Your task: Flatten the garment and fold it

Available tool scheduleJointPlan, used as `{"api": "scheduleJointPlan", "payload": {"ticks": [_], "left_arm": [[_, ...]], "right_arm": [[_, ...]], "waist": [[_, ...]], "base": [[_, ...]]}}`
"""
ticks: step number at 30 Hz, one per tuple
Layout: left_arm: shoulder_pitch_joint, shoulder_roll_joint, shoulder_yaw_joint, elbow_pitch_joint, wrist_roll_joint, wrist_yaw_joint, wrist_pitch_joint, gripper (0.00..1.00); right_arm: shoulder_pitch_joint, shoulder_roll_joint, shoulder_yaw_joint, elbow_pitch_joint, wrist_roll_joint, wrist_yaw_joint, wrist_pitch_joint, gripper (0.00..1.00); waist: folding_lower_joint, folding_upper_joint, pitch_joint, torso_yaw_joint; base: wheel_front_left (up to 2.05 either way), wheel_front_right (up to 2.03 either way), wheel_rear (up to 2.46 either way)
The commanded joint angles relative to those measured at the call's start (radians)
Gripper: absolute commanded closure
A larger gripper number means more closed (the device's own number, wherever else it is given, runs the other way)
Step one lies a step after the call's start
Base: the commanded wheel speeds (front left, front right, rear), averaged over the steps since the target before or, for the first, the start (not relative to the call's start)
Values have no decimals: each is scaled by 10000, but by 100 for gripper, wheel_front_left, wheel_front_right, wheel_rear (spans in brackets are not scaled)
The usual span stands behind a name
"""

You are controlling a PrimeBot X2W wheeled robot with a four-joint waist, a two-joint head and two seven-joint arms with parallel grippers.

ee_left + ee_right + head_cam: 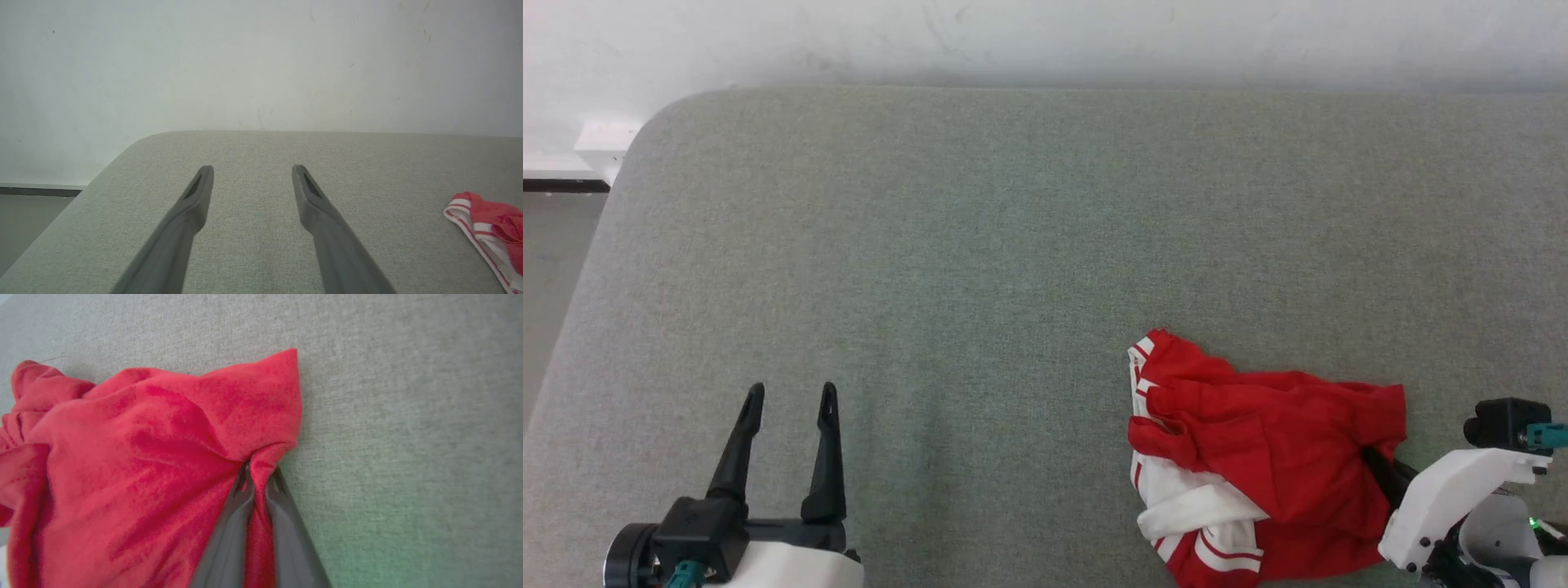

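Note:
The garment lies crumpled at the lower right of the grey padded table, red with white striped sleeve cloth along its left and bottom. My right gripper is shut on a pinched fold of its red cloth near the right corner; in the head view its dark fingers go under the cloth's right edge. My left gripper stands open at the lower left over bare table, far from the garment. The left wrist view shows those open fingers and the garment's striped trim at the right edge.
The grey table runs to a rounded far-left corner, with a white wall behind it. A strip of floor shows past the table's left edge. Wide bare table lies left of and beyond the garment.

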Motion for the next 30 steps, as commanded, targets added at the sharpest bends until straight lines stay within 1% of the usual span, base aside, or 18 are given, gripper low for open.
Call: {"api": "scheduleJointPlan", "payload": {"ticks": [1,4,7,10,12,17,22,30], "left_arm": [[-152,103,-4,-1,33,-57,-49,0],[-198,141,-71,-51,66,-98,-49,0],[-268,95,-174,-190,93,-101,-49,0],[-376,65,-242,-264,124,-87,-49,0],[-484,66,-260,-247,113,-105,-49,0],[-729,83,-225,-300,157,-26,-49,0],[-955,202,-54,-647,206,66,-49,0],[-1274,476,2,-1098,351,83,-40,0]], "right_arm": [[72,62,29,229,-55,-23,130,100],[33,28,151,-65,-228,-23,83,100],[-55,-260,420,-533,-460,-23,73,100],[-302,-709,652,-967,-646,-23,123,100],[-549,-1173,863,-1204,-899,-23,189,100],[-1441,-1984,1104,-1512,-1130,-23,480,100],[-2326,-2915,1212,-1418,-1486,-23,617,100],[-3690,-4234,1412,-694,-1825,-23,425,100]], "waist": [[0,0,-16,-17],[0,0,-55,-123],[0,0,-70,-328],[0,0,-11,-618],[0,0,79,-833],[0,0,463,-1415],[0,0,957,-1890],[0,0,1683,-2476]], "base": [[0,0,0],[0,0,0],[0,0,0],[0,0,0],[0,0,0],[0,0,0],[0,0,0],[0,0,0]]}}
